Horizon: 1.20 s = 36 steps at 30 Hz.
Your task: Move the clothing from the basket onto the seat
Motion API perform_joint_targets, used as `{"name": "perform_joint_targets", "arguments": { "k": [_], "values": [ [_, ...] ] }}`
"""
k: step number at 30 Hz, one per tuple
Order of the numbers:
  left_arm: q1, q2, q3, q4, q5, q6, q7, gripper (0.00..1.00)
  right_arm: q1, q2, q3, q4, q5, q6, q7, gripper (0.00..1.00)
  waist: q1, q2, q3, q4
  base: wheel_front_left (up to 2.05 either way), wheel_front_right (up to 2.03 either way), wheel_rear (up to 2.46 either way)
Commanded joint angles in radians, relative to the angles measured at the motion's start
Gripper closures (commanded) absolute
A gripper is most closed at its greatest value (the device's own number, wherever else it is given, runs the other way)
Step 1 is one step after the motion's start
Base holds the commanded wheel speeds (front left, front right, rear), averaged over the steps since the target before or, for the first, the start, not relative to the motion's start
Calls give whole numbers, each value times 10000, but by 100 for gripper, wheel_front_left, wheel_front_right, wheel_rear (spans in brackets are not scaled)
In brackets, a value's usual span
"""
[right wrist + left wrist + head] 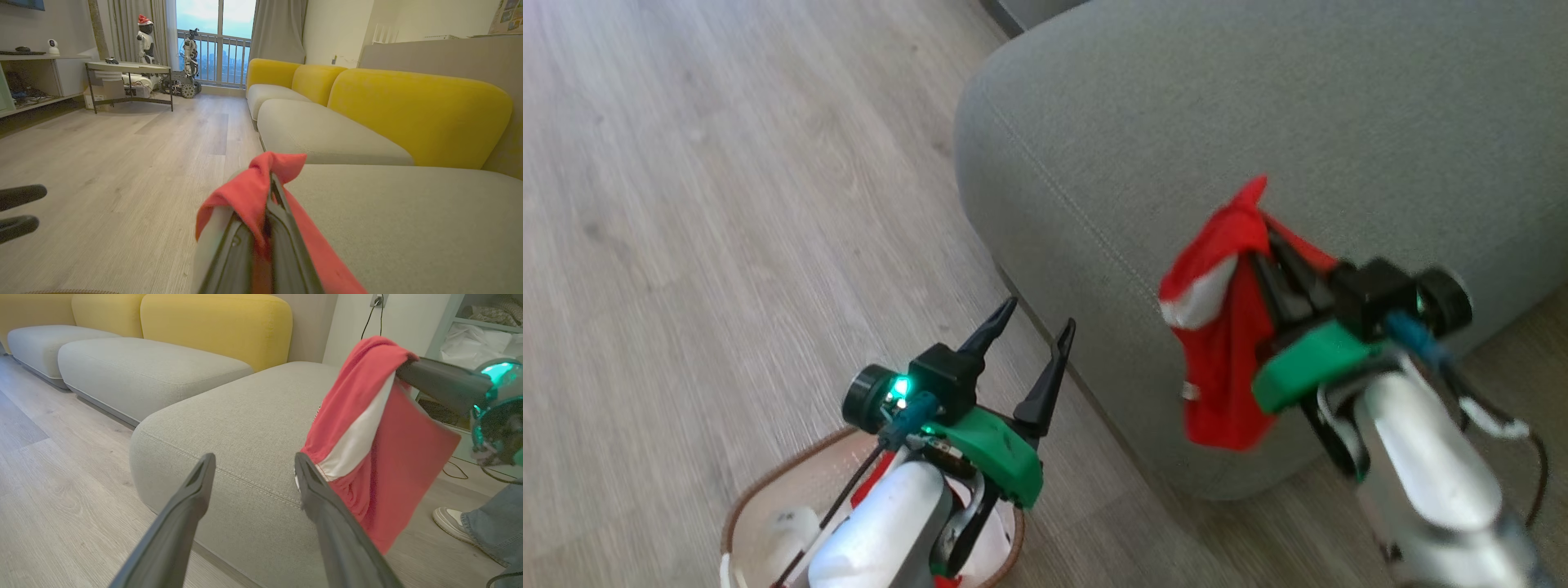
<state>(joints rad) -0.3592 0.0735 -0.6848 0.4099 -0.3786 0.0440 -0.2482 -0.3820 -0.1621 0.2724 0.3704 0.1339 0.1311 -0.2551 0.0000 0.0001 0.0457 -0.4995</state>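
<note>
At the edge of the seat (1258, 106), the right gripper (1270, 237) clamped the red garment (1217, 359); the left gripper (1039, 314) gaped empty. Released there, the garment could slide floorward.

Red garment (1217, 359) with a white stripe down one fold hangs bunched, pinched tight in the right claw (1267, 233). It is off the floor, at the seat's front edge; contact unclear.

Seat (1258, 106): grey-green fabric cushion, rounded corner, stitched seam.

Basket (760, 488) on the floor near that corner: white, brown woven rim, more red cloth (870, 483) inside.
</note>
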Motion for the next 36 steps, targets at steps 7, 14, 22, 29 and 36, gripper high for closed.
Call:
{"name": "perform_joint_targets", "arguments": {
  "k": [7, 14, 22, 29, 36],
  "values": [
    [-819, 339, 548, -505, 412, -33, -135, 0, -2942, -228, 564, 656, 537, -4, -67, 100, 0, -1, 1076, 553, 0, 0, 0],
    [-1534, 745, 726, -876, 696, 120, -9, 0, -6212, -1086, 474, 2206, 1201, -4, -66, 100, 0, -1, 2611, 1452, 0, 0, 0],
    [-2193, 1284, 833, -1907, 1128, 379, 381, 0, -9503, -2747, -289, 3854, 1107, -4, 52, 100, 0, -1, 4656, 2411, 0, 0, 0],
    [-2520, 1569, 846, -2843, 1440, 580, 638, 0, -11038, -3567, -1361, 4910, 418, -4, 1, 100, 0, -1, 5996, 3009, 0, 0, 0],
    [-2561, 1784, 663, -3532, 1756, 722, 855, 0, -11112, -3605, -3464, 5656, -437, -4, -60, 100, 0, -1, 7014, 3471, 0, 0, 0]
  ]
}}
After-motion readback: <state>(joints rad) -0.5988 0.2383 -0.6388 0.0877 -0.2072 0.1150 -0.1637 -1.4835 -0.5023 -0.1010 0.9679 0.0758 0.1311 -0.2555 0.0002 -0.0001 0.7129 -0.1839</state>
